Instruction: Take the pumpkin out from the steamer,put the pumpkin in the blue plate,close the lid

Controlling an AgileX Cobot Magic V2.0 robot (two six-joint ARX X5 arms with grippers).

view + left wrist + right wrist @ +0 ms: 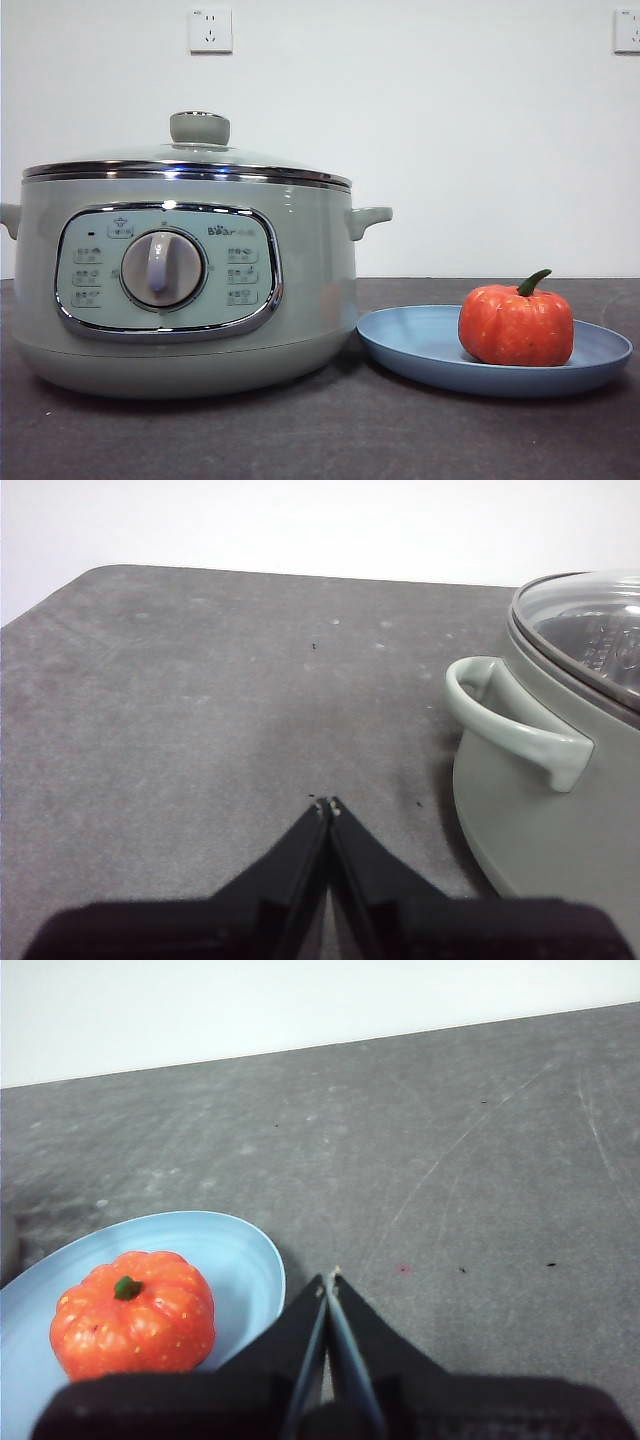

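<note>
The small orange-red ribbed pumpkin (516,326) with its curved green stem is seen resting upright in the wide light-blue plate (420,345), which lies just beside the pale sage-green steamer (300,270) on the dark bench. The domed glass lid (190,155) is seated on the chrome rim, so the task is judged complete. "Bear" can be read on the control panel (168,271). The left gripper (328,805) and right gripper (328,1278) are closed on nothing, parked clear, one beside the steamer, one beside the plate.
</note>
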